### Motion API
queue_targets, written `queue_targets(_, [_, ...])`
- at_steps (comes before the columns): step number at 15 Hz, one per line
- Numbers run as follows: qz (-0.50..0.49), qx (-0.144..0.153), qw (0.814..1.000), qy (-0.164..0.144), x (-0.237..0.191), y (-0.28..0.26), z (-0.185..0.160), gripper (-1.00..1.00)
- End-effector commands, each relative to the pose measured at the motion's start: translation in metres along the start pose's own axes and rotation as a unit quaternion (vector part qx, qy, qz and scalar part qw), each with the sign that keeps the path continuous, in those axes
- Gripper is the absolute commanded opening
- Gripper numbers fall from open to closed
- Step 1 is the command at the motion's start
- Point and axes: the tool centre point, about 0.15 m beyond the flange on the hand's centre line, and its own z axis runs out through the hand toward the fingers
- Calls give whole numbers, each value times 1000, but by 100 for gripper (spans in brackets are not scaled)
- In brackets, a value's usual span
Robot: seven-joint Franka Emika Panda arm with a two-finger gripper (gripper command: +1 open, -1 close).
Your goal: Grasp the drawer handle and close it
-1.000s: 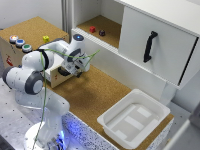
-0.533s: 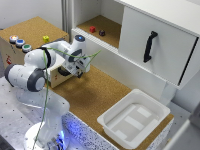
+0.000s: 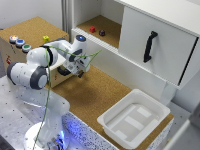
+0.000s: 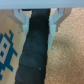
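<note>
In the wrist view the small dark drawer handle [image 4: 35,50] fills the gap between my two pale fingers [image 4: 22,17]. It is fixed to the pale drawer face [image 4: 10,55], which carries a blue pattern. My gripper [image 4: 39,17] is shut on the handle. In the exterior view the gripper [image 3: 80,67] is at the front of the drawer [image 3: 61,64], which sticks out of the wooden box on the exterior view's left. The hand partly hides the handle in that view.
A white plastic tub [image 3: 132,117] lies on the cork surface at the exterior view's lower right. A large white cabinet door [image 3: 165,60] with a long black bar handle [image 3: 150,46] stands behind. Coloured buttons [image 3: 19,42] sit on the wooden box.
The hand has barely moved and stays at the drawer front. The tub and the cabinet door have not moved.
</note>
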Motion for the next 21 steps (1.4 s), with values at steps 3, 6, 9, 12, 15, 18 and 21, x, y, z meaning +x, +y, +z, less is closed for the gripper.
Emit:
queue_targets(3, [-40, 33, 998, -40, 32, -70, 38, -100])
queue_targets(6, [-57, 42, 997, -43, 40, -97, 49, -100])
queue_targets(9, [-82, 44, 994, -52, 47, -131, 62, -100])
queue_targets(12, [-109, 51, 991, -55, 51, -168, 73, -100])
queue_targets(15, [-129, 64, 988, -52, 53, -198, 78, -100])
queue_targets(18, [-127, 59, 990, -32, 50, -210, 60, 100])
queue_targets(21, [-98, 40, 994, 33, 42, -191, 5, 100])
